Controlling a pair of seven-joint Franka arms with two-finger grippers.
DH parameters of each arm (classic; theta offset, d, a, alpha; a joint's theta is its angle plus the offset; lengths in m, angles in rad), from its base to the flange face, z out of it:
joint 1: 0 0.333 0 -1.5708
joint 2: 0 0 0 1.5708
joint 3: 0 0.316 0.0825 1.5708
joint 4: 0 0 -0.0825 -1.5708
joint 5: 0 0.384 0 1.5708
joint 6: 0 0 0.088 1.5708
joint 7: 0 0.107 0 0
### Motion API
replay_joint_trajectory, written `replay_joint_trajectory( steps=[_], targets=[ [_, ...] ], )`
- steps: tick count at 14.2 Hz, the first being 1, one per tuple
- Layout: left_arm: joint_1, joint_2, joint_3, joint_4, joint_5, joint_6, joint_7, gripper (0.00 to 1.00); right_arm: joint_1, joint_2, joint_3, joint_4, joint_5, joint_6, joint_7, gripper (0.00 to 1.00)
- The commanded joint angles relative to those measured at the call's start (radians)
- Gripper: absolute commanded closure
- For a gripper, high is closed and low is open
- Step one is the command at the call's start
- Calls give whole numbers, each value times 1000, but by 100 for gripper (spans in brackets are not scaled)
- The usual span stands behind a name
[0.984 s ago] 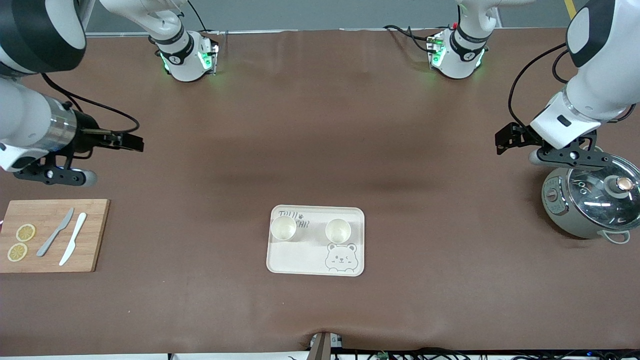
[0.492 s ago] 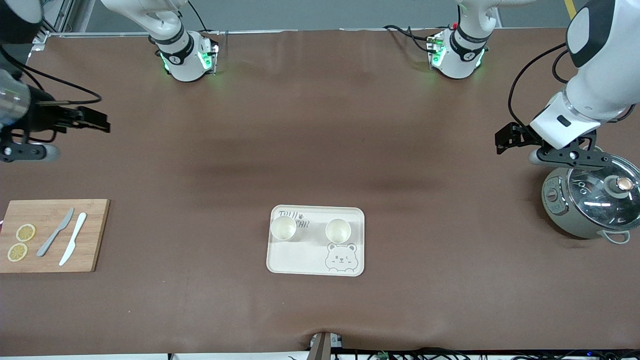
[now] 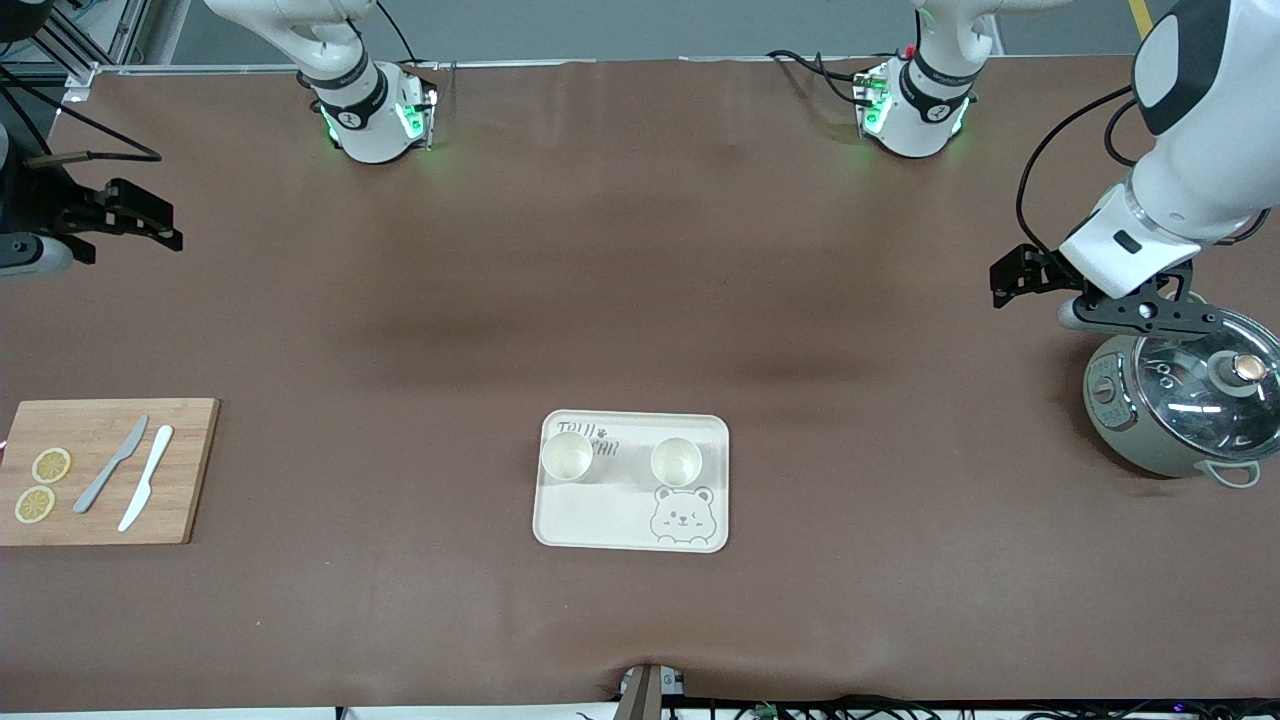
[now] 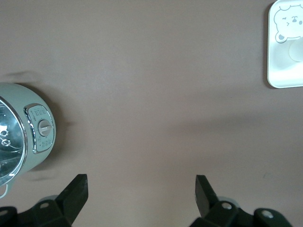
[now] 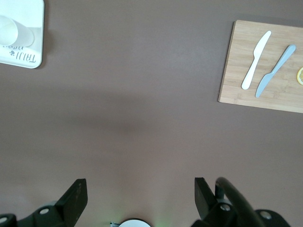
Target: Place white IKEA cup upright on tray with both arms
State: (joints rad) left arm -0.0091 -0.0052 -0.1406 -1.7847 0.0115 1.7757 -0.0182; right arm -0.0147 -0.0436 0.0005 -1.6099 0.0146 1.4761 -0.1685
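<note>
Two upright cups (image 3: pixel 567 456) on tray (image 3: pixel 600 520)

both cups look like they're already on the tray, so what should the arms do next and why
Probably nothing more than park. Both white cups stand upright on the tray, and neither gripper holds anything: the left gripper hangs open beside the cooker, the right gripper is open at its end of the table.
</note>
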Motion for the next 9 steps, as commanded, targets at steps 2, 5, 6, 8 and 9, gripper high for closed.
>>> replay_joint_trajectory(
  steps=[2,5,6,8,9],
  targets=[
    [8,-1,-10,7,11,-15,-11,0,-14,2,10,56,-2,9,-32,0],
    [8,1,-10,8,11,-15,-14,0,-7,7,15,81,-1,-19,-25,0],
    [8,1,-10,8,11,-13,-14,0,-8,7,16,81,2,-34,-23,0],
    [8,1,-10,8,10,-15,-15,0,-5,7,16,81,4,-50,-20,0],
    [9,1,-10,8,10,-15,-19,0,-5,7,16,79,4,-50,-20,0]
  ],
)
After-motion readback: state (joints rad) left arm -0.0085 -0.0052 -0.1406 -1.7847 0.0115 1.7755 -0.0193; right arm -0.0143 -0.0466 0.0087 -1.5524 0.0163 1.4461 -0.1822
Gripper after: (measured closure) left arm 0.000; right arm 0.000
